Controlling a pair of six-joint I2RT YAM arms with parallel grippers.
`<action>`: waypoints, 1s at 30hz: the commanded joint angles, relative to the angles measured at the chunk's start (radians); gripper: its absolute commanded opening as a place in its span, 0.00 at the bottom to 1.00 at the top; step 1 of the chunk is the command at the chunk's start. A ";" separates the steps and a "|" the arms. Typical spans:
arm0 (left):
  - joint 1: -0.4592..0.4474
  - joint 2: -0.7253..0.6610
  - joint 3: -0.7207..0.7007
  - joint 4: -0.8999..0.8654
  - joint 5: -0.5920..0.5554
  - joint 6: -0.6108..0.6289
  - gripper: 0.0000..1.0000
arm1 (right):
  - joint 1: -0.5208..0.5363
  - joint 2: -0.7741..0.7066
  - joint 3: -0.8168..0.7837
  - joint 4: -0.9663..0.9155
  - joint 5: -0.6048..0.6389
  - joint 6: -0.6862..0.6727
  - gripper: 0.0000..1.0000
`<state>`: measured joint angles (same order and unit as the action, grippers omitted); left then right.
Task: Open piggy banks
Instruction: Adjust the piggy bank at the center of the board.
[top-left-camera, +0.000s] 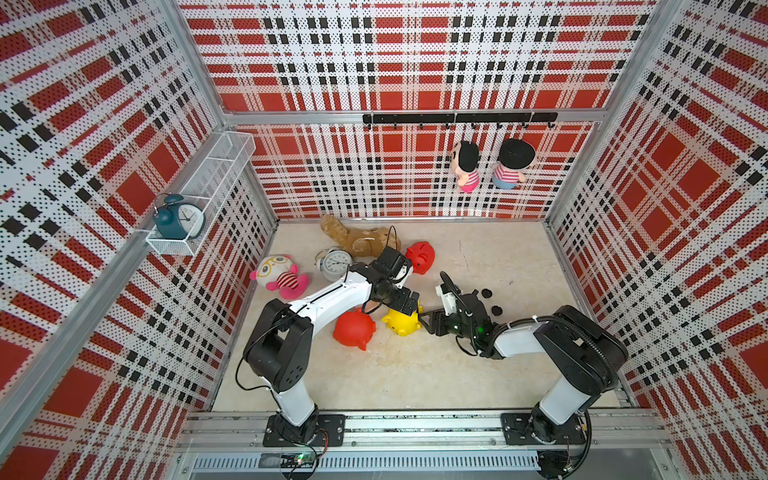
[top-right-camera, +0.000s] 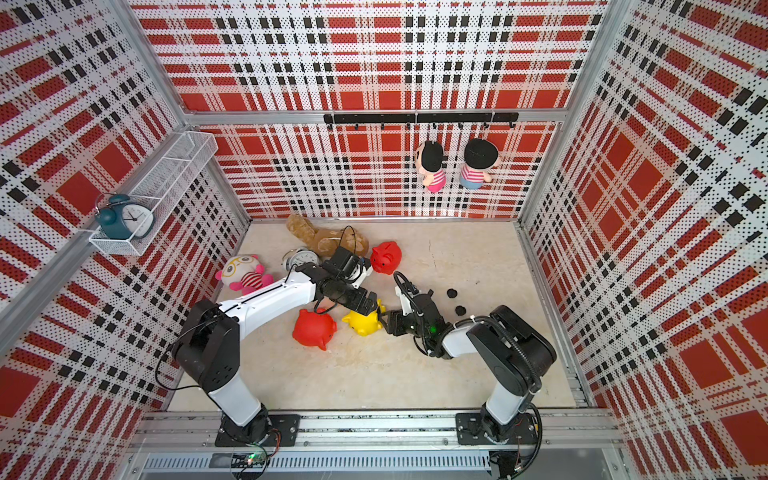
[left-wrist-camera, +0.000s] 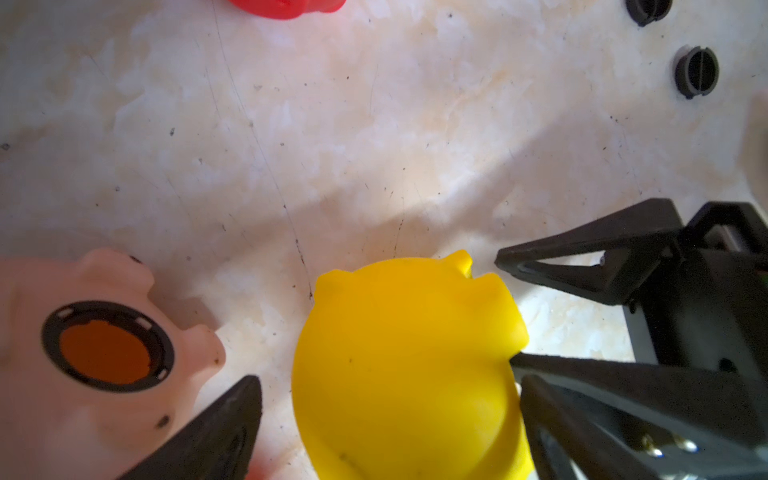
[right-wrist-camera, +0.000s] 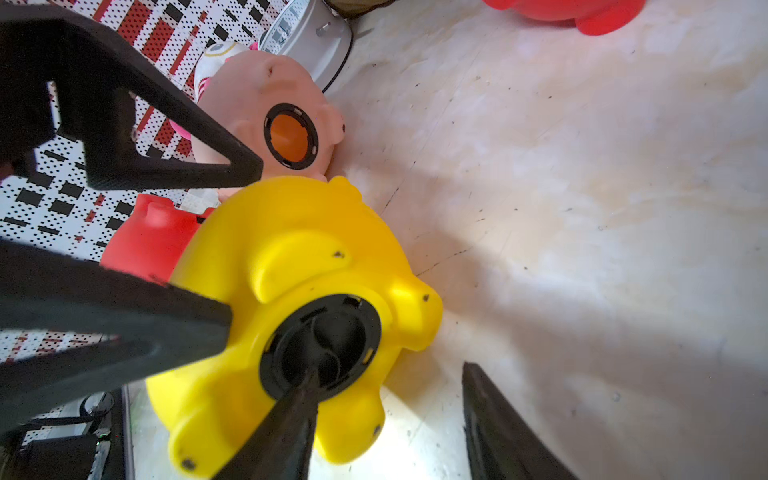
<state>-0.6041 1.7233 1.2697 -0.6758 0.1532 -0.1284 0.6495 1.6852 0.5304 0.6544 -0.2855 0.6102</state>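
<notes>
- Table (top-left-camera: 415, 374) middle: the yellow piggy bank (top-left-camera: 401, 322) lies on its side, black belly plug (right-wrist-camera: 328, 345) facing the right arm.
- The left gripper (left-wrist-camera: 386, 415) straddles its body, jaws spread wide, unclamped.
- The right gripper (right-wrist-camera: 388, 370) is parted and empty; one fingertip (right-wrist-camera: 295, 407) rests in the plug.
- Advice: clamp the body first, then seat both right fingers across the plug's bar before twisting, or the pig may roll.
</notes>
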 joint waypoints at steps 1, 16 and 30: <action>-0.006 -0.020 0.020 -0.039 -0.018 -0.051 0.98 | -0.006 0.016 0.002 0.032 -0.007 -0.007 0.58; -0.074 0.029 -0.009 -0.036 -0.001 -0.156 0.98 | -0.007 0.017 -0.005 0.067 -0.015 0.012 0.57; -0.003 0.038 -0.118 0.006 0.008 -0.084 0.98 | -0.038 -0.094 -0.110 0.114 -0.062 -0.049 0.30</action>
<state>-0.6247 1.7340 1.2045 -0.6216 0.1692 -0.2516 0.6212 1.6089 0.4438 0.7074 -0.3176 0.5865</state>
